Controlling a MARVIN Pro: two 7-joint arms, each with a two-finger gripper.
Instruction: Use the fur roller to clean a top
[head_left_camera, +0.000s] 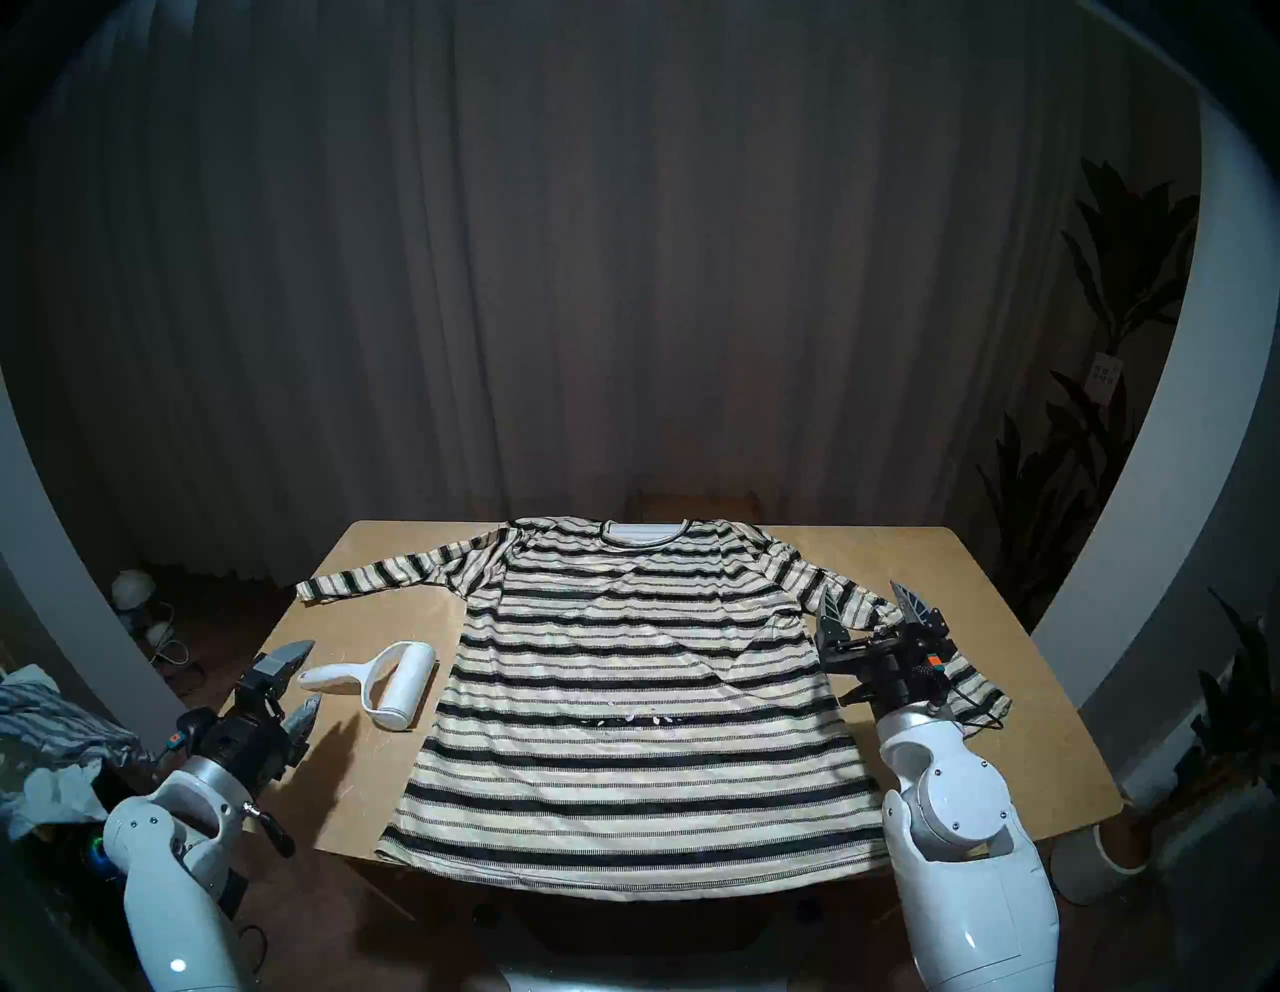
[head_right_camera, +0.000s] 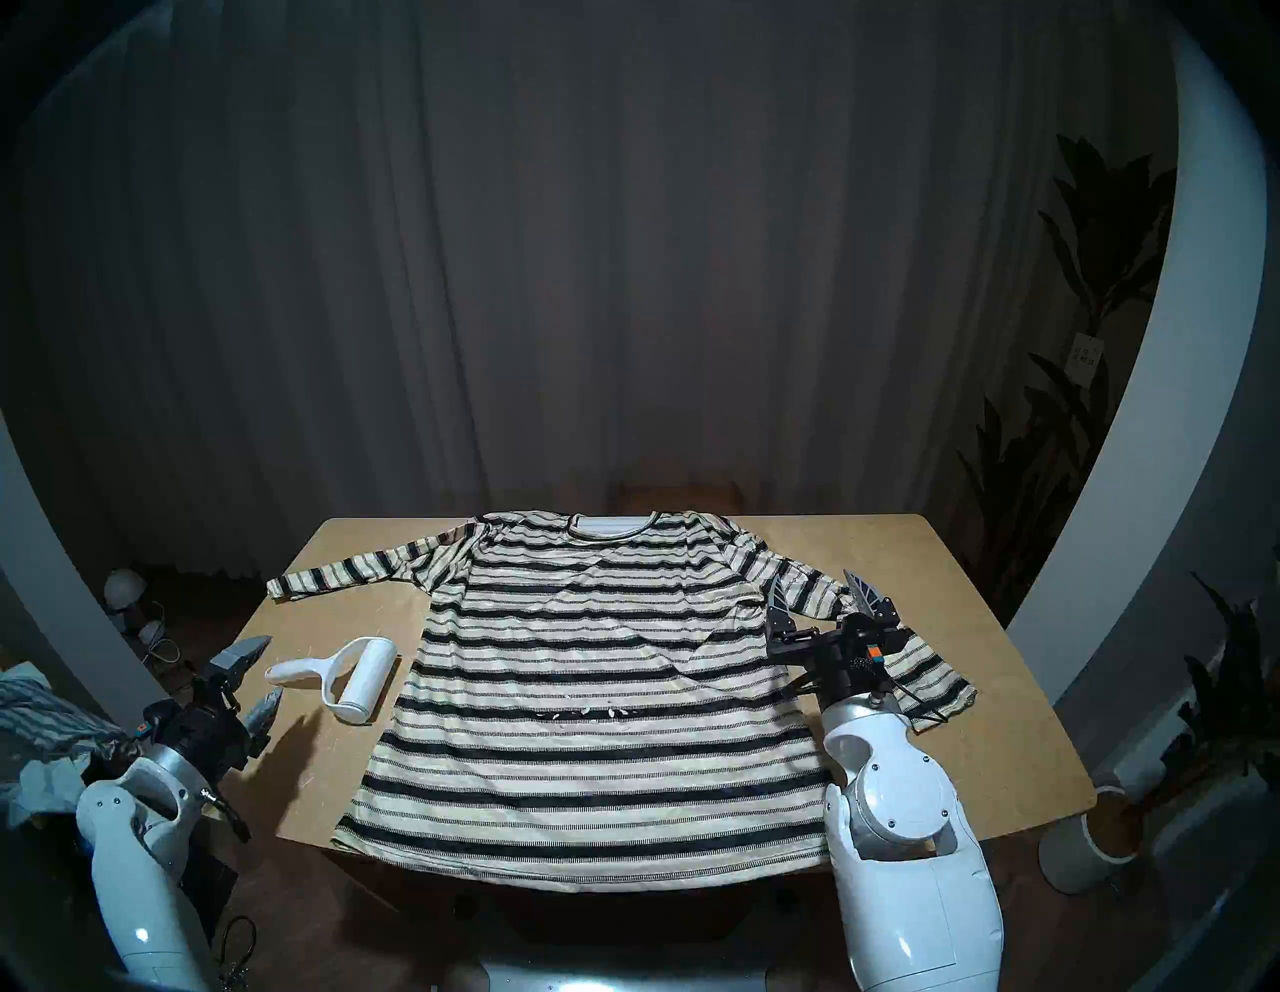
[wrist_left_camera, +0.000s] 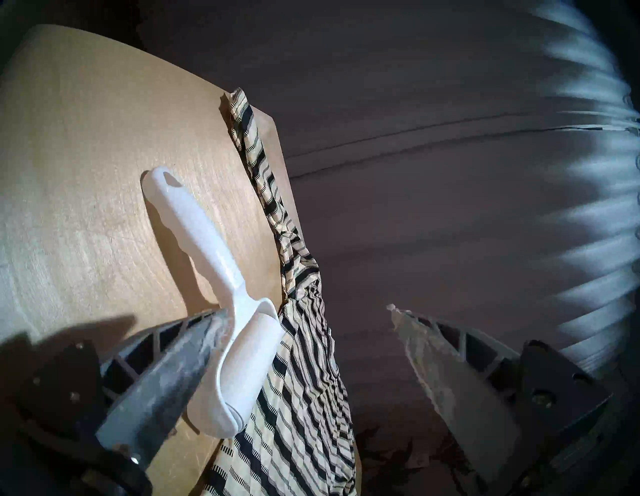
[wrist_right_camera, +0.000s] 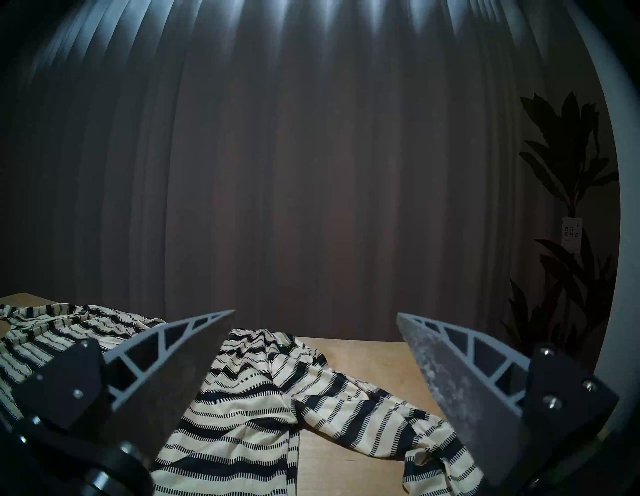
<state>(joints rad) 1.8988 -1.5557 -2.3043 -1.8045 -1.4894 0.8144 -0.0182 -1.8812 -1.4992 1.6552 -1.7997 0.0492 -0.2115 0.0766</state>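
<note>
Fingers of both grippers stand spread apart and hold nothing. On the left, the gripper hovers over the counter's left edge, its tips just short of the roller's handle and not touching it. That white roller lies on bare wood just left of the top, handle toward the left gripper and fat cylinder beside the shirt's body; whether the two touch cannot be told. Spread flat and face up, the striped cream-and-black top has its neck at the far edge and its hem draped over the near edge. One sleeve stretches out to the left. On the right, the gripper hangs above the other sleeve, which lies bunched toward the counter's right side. A few pale specks sit mid-shirt.
</note>
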